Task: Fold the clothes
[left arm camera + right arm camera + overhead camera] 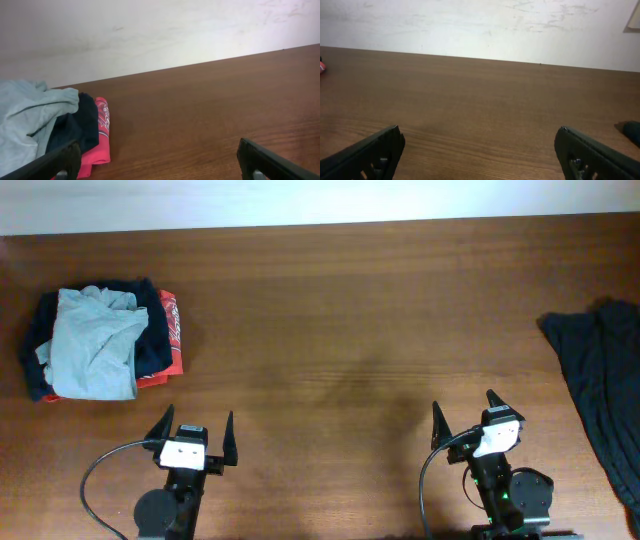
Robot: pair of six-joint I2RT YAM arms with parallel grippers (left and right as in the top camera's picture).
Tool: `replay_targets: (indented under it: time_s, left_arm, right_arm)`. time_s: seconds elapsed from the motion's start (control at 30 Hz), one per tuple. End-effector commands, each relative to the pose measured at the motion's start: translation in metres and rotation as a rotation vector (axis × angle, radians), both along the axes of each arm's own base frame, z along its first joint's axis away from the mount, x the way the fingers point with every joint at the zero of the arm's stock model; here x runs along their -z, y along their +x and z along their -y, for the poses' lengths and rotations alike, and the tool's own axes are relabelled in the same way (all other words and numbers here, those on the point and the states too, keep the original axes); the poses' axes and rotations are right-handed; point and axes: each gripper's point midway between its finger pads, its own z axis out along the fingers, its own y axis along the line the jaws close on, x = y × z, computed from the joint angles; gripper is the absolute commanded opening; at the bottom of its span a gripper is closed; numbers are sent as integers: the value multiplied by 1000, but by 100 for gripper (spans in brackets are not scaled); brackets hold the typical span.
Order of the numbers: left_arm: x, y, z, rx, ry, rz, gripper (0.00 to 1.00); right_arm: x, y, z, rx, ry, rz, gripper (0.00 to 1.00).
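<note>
The black T-shirt (pixel 603 375) lies crumpled at the table's right edge, partly out of the overhead view; a dark sliver of it (pixel 633 131) shows at the right of the right wrist view. My right gripper (pixel 464 418) is open and empty near the front edge, well left of the shirt; it also shows in the right wrist view (pixel 480 155). My left gripper (pixel 196 432) is open and empty at the front left; it also shows in the left wrist view (pixel 160 160).
A pile of folded clothes sits at the far left: a light grey garment (pixel 95 340) on top of a navy garment (pixel 150 345) and a red-orange garment (pixel 172 330). It shows in the left wrist view too (pixel 30 120). The wooden table (pixel 340 330) ends at a white wall.
</note>
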Motion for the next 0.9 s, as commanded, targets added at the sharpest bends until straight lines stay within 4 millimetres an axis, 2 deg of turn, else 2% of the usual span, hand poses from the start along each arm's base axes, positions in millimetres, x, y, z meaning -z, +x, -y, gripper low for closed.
replay_targets:
  time_s: [0.0,0.47,0.57,0.67,0.8,0.87]
  left_arm:
    - [0,0,0,-1,16,3,99]
    - [0,0,-1,-2,17,3,99]
    - [-1,1,-12,-68,20,7,99]
    - [-9,-1,5,31,-34,36,99]
    - [-16,-3,18,99,-102,20,99]
    - [-28,-1,18,101,-105,13,99]
  right_arm:
    - [3,0,0,0,2,-6,99]
    - [3,1,6,37,-1,-6,99]
    - [3,1,6,39,-1,-8,99]
    - [2,1,6,39,4,-5,99]
    - [-17,-1,11,68,83,19,99]
    - [-32,-2,14,88,106,43,99]
